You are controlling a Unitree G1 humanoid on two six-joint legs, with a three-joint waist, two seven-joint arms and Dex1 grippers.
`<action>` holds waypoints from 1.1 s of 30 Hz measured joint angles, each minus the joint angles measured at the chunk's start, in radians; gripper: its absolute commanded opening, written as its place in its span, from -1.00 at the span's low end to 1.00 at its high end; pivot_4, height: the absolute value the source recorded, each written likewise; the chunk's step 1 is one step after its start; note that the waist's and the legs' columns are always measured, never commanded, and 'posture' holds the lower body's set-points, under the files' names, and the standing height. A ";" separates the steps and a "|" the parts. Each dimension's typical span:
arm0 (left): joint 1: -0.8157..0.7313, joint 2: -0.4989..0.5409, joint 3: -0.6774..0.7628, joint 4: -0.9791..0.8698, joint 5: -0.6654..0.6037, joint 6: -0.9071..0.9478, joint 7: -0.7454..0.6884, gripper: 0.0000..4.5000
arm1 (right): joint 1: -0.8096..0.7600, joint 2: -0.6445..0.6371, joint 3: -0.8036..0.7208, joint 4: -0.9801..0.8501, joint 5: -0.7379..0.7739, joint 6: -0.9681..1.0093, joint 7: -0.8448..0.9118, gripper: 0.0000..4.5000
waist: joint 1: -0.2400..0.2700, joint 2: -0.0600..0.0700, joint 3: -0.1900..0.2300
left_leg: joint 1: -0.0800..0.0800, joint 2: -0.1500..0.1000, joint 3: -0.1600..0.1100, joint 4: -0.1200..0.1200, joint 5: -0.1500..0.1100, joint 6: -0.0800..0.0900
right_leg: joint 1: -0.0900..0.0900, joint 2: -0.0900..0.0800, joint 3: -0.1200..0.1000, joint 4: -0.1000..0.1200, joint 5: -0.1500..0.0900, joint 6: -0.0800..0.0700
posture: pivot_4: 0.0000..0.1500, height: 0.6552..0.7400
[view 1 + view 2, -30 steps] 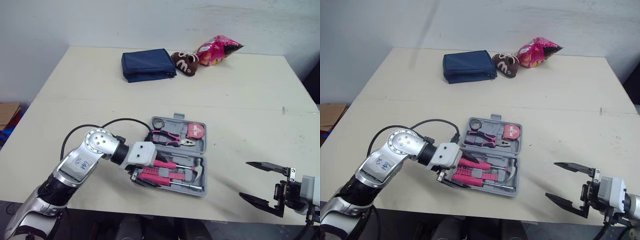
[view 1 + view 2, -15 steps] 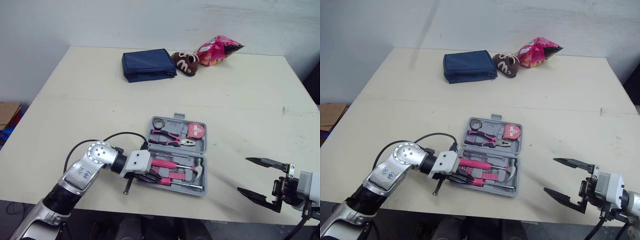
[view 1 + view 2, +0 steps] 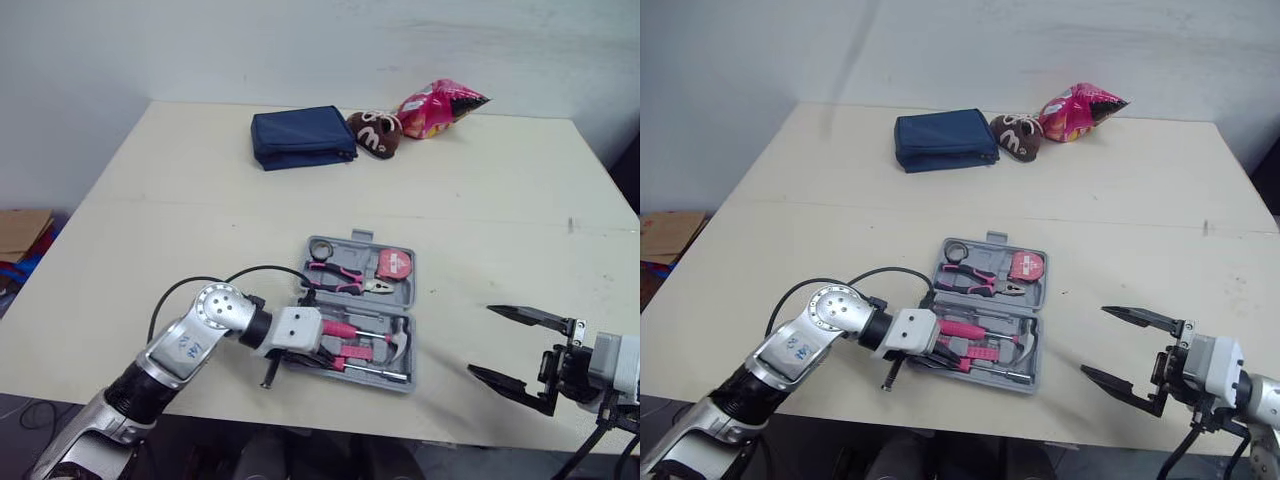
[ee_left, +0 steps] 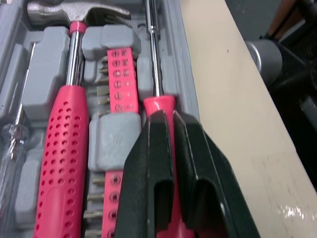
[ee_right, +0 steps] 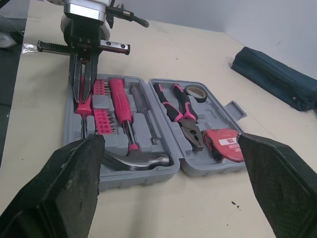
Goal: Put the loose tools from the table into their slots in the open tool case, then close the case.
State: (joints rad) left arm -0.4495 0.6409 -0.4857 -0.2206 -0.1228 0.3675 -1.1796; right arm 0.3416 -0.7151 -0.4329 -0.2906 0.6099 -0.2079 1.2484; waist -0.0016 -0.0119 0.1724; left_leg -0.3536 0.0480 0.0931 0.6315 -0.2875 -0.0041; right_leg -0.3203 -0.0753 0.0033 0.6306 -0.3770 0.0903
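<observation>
The grey tool case [image 3: 357,237] lies open near the table's front edge. Pink-handled pliers [image 3: 340,277], a tape measure [image 3: 393,263] and a tape roll [image 3: 320,247] sit in its far half. A hammer [image 4: 67,144], a pink bit holder [image 4: 119,74] and a pink-handled screwdriver [image 4: 154,59] lie in its near half. My left gripper [image 3: 335,352] is shut, its fingers lying on top of the screwdriver's handle in the slot nearest the table edge. My right gripper [image 3: 482,342] hangs open and empty over the table's front right.
A navy pouch [image 3: 300,137], a brown plush toy [image 3: 373,130] and a pink snack bag [image 3: 435,105] lie along the far side. The case's near wall is close to the table's front edge. A cardboard box [image 3: 20,235] stands on the floor at the left.
My left gripper has gone from open to shut and settled lower over the case's near row. The view has shifted a little. The right gripper has kept its place.
</observation>
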 measured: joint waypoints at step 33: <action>0.071 -0.051 0.379 0.395 -0.101 -0.127 0.163 -1.00 | -0.318 0.068 0.416 0.039 -0.396 0.502 -0.485 -0.98 | -0.019 -0.005 0.003 | -0.018 0.000 0.000 0.001 0.004 -0.004 | -0.025 -0.001 -0.002 0.010 0.000 0.000 | 1.00 1.00</action>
State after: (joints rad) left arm -0.3786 0.5903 -0.1071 0.1745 -0.2241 0.2406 -1.0170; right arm 0.0237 -0.6473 -0.0170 -0.2520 0.2140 0.2937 0.7630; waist -0.0211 -0.0172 0.1755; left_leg -0.3716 0.0478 0.0932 0.6325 -0.2832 -0.0081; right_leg -0.3452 -0.0765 0.0011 0.6401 -0.3768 0.0905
